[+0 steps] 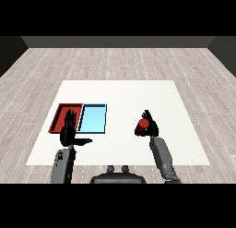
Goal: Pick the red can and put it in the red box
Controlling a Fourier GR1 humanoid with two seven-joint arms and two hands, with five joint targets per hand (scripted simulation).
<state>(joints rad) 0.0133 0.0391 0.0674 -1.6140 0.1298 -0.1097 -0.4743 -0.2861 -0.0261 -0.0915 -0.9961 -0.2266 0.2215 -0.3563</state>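
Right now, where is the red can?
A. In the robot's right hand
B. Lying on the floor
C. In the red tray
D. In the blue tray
A: the red can sits inside the curled fingers of the right hand, off to the right of the red tray and the blue tray.
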